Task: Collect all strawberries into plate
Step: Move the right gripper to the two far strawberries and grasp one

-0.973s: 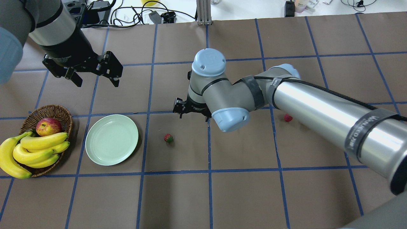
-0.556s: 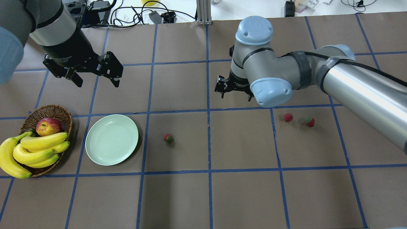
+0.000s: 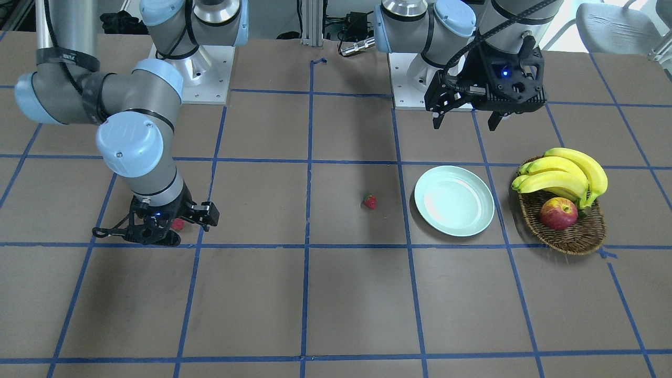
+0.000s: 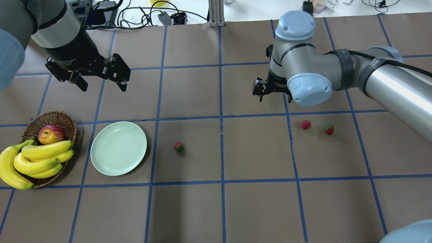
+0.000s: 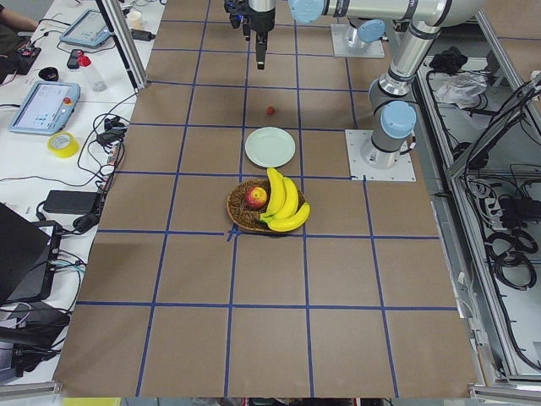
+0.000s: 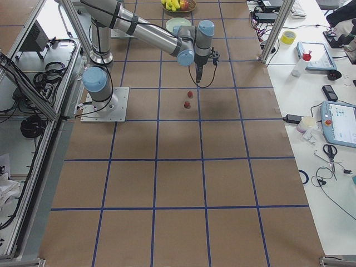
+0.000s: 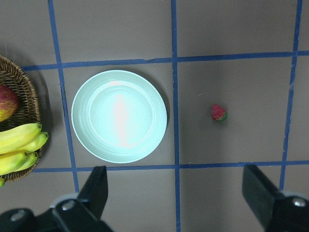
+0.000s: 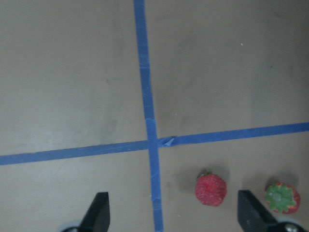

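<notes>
Three strawberries lie on the brown table. One is just right of the pale green plate, which holds nothing. The other two lie close together on the right. My right gripper hovers open just beyond that pair; in its wrist view they sit near the lower right finger. My left gripper hangs open above the table behind the plate, holding nothing.
A wicker basket with bananas and an apple stands left of the plate. Cables and devices line the far table edge. Blue tape lines grid the table.
My right arm has swung from the table's middle out to the right and farther back, uncovering the rightmost strawberry. The left arm and all fruit stayed put.
</notes>
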Controlling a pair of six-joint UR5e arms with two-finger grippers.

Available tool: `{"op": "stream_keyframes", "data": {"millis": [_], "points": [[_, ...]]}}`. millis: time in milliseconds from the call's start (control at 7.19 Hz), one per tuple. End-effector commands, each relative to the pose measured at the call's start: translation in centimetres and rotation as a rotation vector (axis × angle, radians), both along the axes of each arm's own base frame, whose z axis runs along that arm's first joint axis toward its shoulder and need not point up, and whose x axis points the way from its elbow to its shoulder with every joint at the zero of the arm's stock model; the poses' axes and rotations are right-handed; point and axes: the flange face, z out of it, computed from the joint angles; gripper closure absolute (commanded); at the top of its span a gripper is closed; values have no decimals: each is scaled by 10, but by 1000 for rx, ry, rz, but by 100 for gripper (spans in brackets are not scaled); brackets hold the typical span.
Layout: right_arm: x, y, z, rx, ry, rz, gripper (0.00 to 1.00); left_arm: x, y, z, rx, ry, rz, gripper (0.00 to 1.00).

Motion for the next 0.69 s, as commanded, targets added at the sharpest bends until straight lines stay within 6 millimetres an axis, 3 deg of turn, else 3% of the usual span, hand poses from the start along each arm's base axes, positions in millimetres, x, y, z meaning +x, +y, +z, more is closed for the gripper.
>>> {"op": "stream_keyframes", "data": {"millis": [0,417,556], "points": [[-39,27,-37,-21,-16,44,6,0,0,-1,2,-1,0,0],[-37,44,-66,3,-21,57,15,0,-1,-2,5,-1,0,0],[-37,46,-71,13,-25,47,28,0,-1,-2,4,-1,0,0]]}}
